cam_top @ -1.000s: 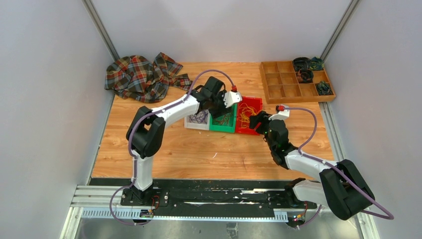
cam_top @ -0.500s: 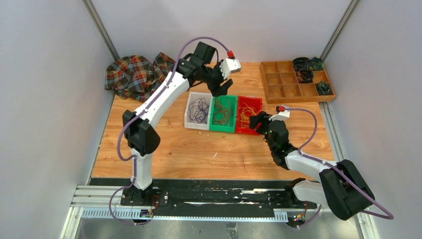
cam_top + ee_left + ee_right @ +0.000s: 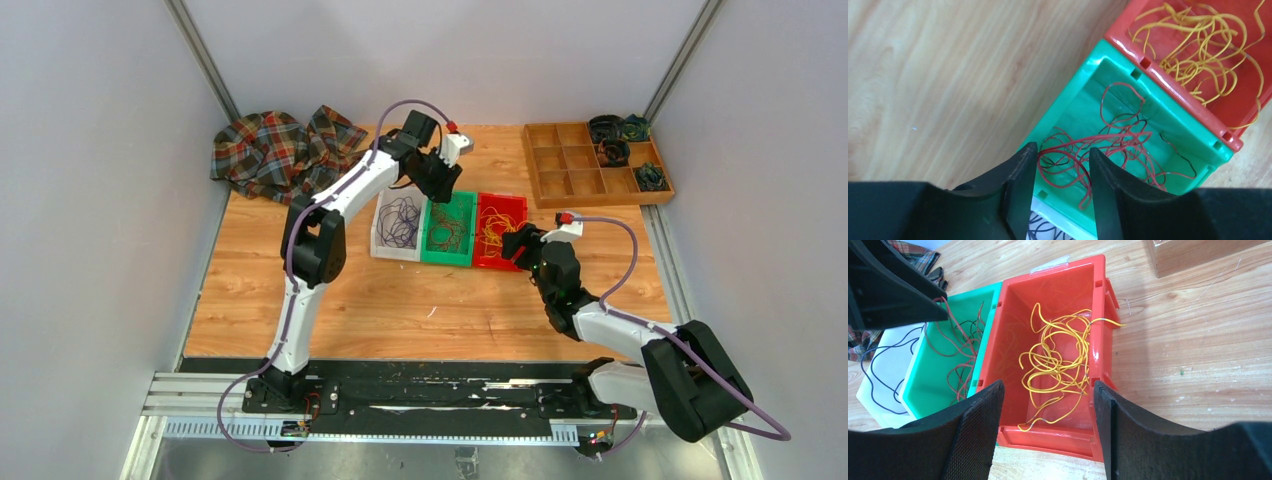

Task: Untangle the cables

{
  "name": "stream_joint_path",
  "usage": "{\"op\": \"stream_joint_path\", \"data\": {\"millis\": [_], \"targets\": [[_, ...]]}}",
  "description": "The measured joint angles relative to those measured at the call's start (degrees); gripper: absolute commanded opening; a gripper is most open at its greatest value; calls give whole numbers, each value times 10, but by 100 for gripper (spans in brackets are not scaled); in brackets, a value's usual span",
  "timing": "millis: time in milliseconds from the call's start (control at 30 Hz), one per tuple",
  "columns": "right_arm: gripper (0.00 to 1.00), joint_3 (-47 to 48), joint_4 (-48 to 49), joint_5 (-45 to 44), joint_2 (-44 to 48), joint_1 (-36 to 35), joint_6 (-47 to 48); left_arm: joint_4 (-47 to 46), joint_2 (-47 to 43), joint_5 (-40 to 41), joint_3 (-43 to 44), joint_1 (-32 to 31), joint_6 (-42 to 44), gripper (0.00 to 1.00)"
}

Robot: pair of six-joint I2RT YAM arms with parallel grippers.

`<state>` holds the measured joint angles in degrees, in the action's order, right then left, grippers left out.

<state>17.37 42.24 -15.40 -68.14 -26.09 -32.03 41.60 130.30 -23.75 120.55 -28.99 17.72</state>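
Three bins stand side by side. The white bin (image 3: 381,238) holds purple cables (image 3: 400,218), the green bin (image 3: 447,257) holds dark red cables (image 3: 1118,140), and the red bin (image 3: 517,205) holds yellow cables (image 3: 1055,365). My left gripper (image 3: 1062,150) is open and hovers over the far end of the green bin. One red strand reaches up to its left fingertip (image 3: 1029,150). My right gripper (image 3: 1047,385) is open and empty, just above the near end of the red bin (image 3: 1048,437).
A plaid cloth (image 3: 285,150) lies at the back left. A wooden compartment tray (image 3: 575,185) with dark coiled items (image 3: 610,130) sits at the back right. Grey walls close in both sides.
My left arm rose out of the green bin and swung toward the far side, then came down a little over the bin's far end. The right arm has not moved.
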Motion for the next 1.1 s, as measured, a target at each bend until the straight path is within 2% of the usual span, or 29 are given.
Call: {"op": "stream_joint_path", "data": {"millis": [200,367,567,633,733,800,833,933,1100], "targets": [[66,0,0,0,0,0,-2,-62,-6,0,-77,-5,-2,14],[65,0,0,0,0,0,-3,-92,-14,3,-114,-11,8,12],[65,0,0,0,0,0,-4,-133,-62,23,-198,-27,35,13],[66,0,0,0,0,0,-4,-140,-70,40,-210,-31,48,32],[72,0,0,0,0,0,-4,-145,-71,61,-208,-36,61,72],[76,0,-2,0,0,0,-5,-129,-71,73,-189,-38,53,92],[77,0,-2,0,0,0,-6,-122,-73,76,-180,-38,56,99],[78,0,-5,-1,0,0,-7,-96,-103,86,-167,-37,56,98],[79,0,-17,-2,1,0,-10,-35,-213,90,-158,-29,55,98]]}}
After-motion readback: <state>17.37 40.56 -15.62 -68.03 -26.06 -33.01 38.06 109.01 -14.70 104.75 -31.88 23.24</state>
